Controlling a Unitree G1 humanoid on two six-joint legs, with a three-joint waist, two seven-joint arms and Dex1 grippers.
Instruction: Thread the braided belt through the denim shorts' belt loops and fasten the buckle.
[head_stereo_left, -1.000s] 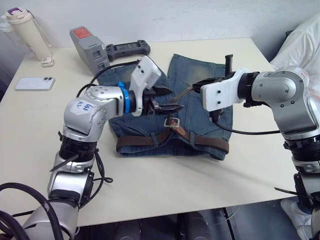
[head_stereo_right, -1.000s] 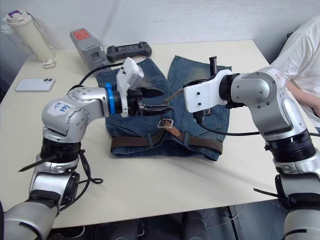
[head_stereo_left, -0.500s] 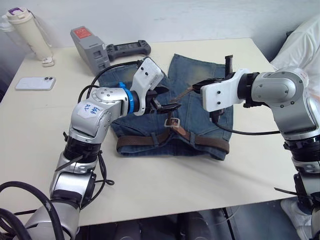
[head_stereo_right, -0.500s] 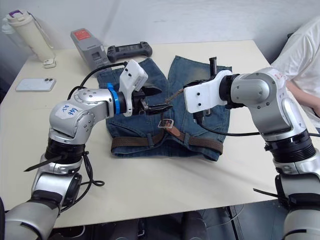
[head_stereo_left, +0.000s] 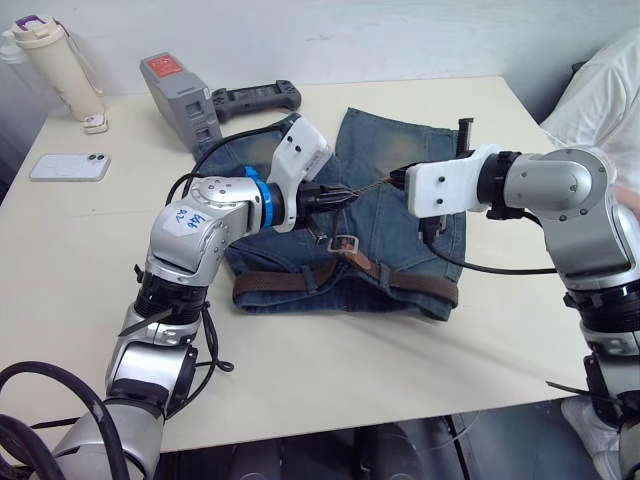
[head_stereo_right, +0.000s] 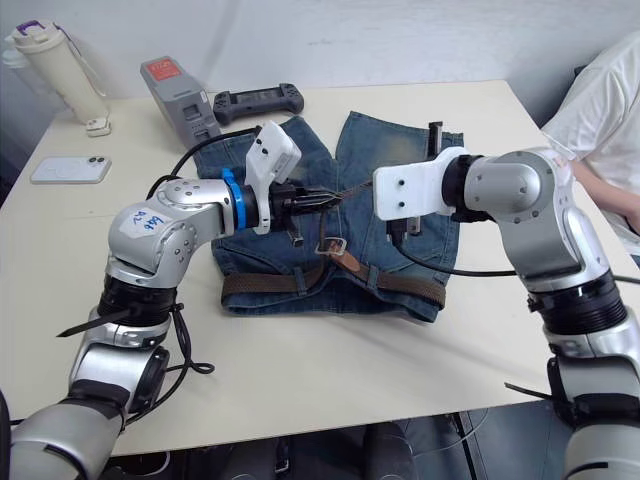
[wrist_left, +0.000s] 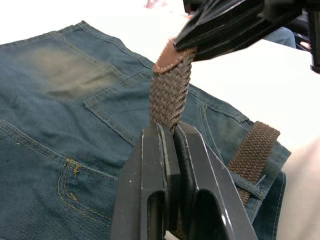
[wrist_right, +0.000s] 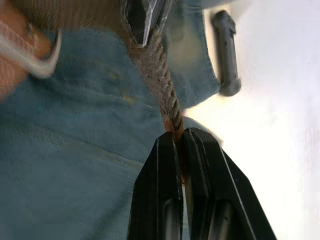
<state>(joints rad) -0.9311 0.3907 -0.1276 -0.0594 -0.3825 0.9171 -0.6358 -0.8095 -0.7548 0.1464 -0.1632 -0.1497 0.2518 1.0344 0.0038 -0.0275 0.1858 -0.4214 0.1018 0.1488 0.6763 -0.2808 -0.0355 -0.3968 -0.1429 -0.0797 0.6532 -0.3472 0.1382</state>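
Pale and broad, the bench (head_stereo_left: 300, 370) carries the denim shorts (head_stereo_left: 400, 235) at its middle, waistband nearest the robot, with the braided belt (head_stereo_left: 300, 281) already run along that band under several belt loops (head_stereo_left: 382, 277). From the left eye, the buckle (head_stereo_left: 346, 244) lies on the denim just above the waistband, and the belt's free end rises off the cloth as a short taut span between the two arms: the left tool (head_stereo_left: 336, 197) pinches it on one side, the right tool (head_stereo_left: 398, 180) on the other, so its long axis runs across the shorts from left to right. The right eye shows the same line, the buckle sitting just below the left tool, which looks the nearer of the two. Along the left wrist, both fingers (wrist_left: 150, 165) are closed tight on the weave, with the tan leather tip (wrist_left: 172, 56) gripped by the other tool beyond. Along the right wrist, the fingers (wrist_right: 165, 175) close on that tip, braid leading away over blue denim. By these pictures, feeding the tip into the buckle means turning this span down and back toward it.
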